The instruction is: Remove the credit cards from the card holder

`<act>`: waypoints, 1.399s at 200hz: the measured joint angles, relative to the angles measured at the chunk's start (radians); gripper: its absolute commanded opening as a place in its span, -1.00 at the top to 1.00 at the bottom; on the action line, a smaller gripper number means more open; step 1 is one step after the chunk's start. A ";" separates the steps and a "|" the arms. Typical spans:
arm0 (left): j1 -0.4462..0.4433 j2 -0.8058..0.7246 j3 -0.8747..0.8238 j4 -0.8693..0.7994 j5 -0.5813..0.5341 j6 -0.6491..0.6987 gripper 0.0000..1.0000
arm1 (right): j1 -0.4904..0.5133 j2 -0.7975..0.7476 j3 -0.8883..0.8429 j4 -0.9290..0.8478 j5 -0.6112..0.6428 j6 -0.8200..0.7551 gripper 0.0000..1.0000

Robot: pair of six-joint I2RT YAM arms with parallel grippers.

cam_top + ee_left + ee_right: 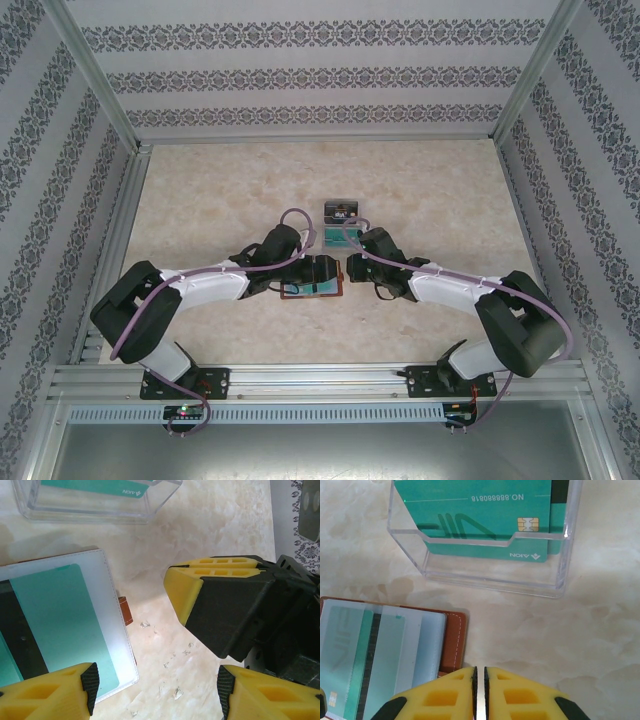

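Note:
The card holder lies open on the table between the two arms, brown leather under clear sleeves. A green credit card sits inside the nearest sleeve, and another green card shows through the sleeves in the right wrist view. My left gripper is open above the holder's right edge, one fingertip over the sleeve's corner and bare table between the pads. My right gripper hangs just right of the holder, jaws together but for a thin slit, holding nothing I can see.
A clear plastic box with green cards lying flat in it stands on the table just beyond the holder. The right gripper's fingers are close to my left gripper. Patterned walls enclose the table.

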 measured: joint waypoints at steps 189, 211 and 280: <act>0.050 -0.080 -0.156 -0.063 -0.157 0.010 -0.19 | 0.127 0.157 0.096 0.014 -0.065 -0.039 0.70; 0.053 -0.080 -0.157 -0.063 -0.156 0.010 -0.19 | 0.127 0.151 0.096 0.002 -0.056 -0.042 0.67; 0.063 -0.215 -0.157 -0.101 -0.158 0.014 -0.11 | 0.153 0.076 0.126 -0.027 -0.057 -0.056 0.51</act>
